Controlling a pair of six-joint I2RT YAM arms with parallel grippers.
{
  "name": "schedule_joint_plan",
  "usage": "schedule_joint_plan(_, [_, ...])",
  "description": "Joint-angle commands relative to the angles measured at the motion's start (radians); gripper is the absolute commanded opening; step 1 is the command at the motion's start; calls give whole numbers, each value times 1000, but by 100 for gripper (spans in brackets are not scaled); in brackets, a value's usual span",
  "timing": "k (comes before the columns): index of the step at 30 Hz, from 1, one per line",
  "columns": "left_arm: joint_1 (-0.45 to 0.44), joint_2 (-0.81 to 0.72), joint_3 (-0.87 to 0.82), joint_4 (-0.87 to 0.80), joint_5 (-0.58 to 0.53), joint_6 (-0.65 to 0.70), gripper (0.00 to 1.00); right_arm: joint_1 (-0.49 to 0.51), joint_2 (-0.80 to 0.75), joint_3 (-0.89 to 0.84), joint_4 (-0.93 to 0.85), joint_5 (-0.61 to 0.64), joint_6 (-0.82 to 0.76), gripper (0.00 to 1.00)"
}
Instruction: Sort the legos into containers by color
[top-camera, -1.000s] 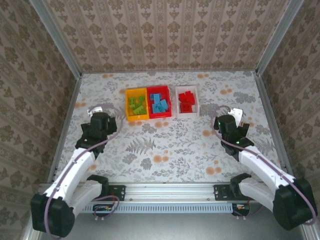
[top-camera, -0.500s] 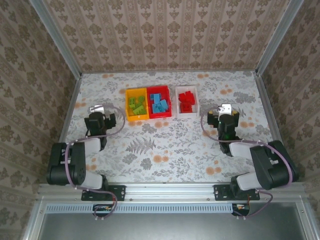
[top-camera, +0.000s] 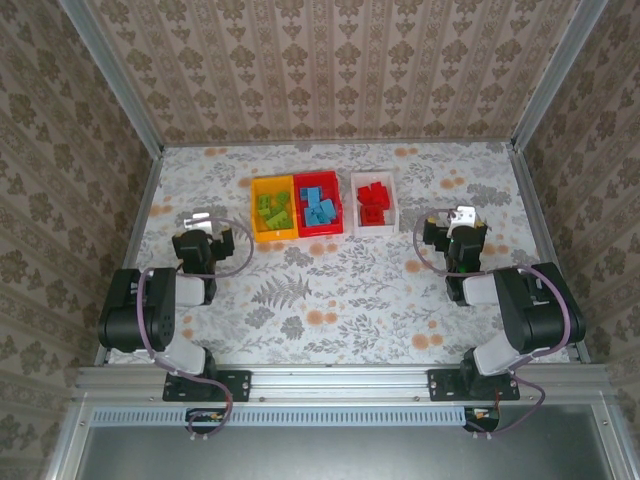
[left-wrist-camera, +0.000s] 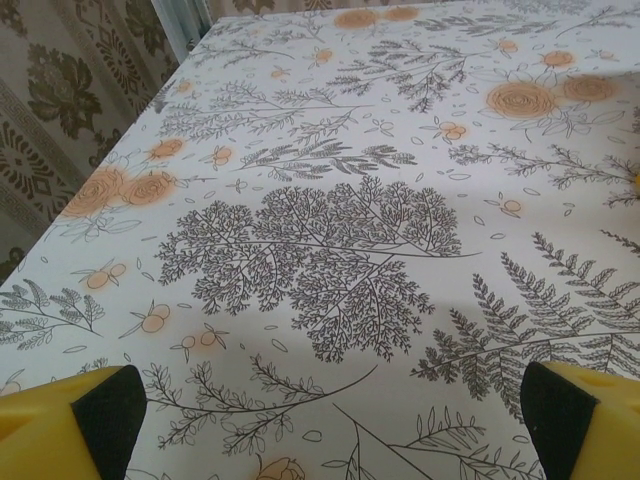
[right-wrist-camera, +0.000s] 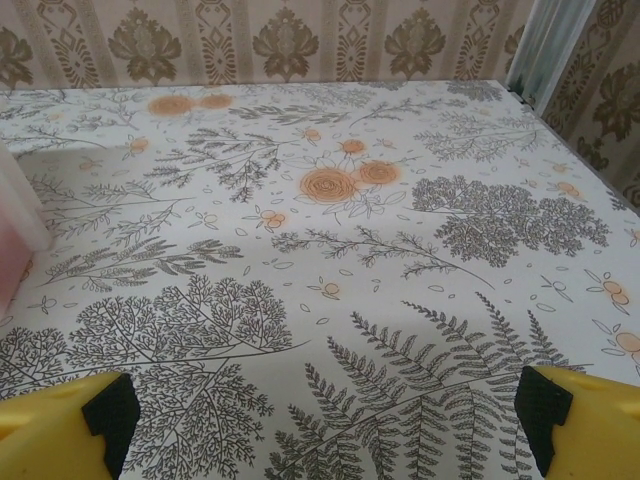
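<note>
Sorting looks done: green legos (top-camera: 273, 210) sit in the yellow bin (top-camera: 256, 212), blue legos (top-camera: 318, 205) in the red bin (top-camera: 339, 206), red legos (top-camera: 373, 202) in the white bin (top-camera: 394, 206). No loose bricks on the table (top-camera: 340, 285). Left gripper (left-wrist-camera: 327, 405) and right gripper (right-wrist-camera: 327, 408) have jaws spread wide, empty.

A table (top-camera: 340, 300) is covered with a white sheet printed with grey ferns and orange flowers. It is enclosed on three sides by walls (top-camera: 330, 70) papered in beige damask. Metal posts (top-camera: 112, 75) are set at the table's far corners, and a metal rail (top-camera: 340, 380) is fixed along its near edge.
</note>
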Motion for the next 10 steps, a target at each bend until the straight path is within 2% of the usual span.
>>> schedule_joint_plan(1, [4, -14, 18, 30, 13, 13, 100, -3, -7, 9, -4, 4, 27, 100])
schedule_joint_plan(10, [3, -13, 18, 30, 13, 13, 100, -4, -8, 8, -2, 7, 30, 100])
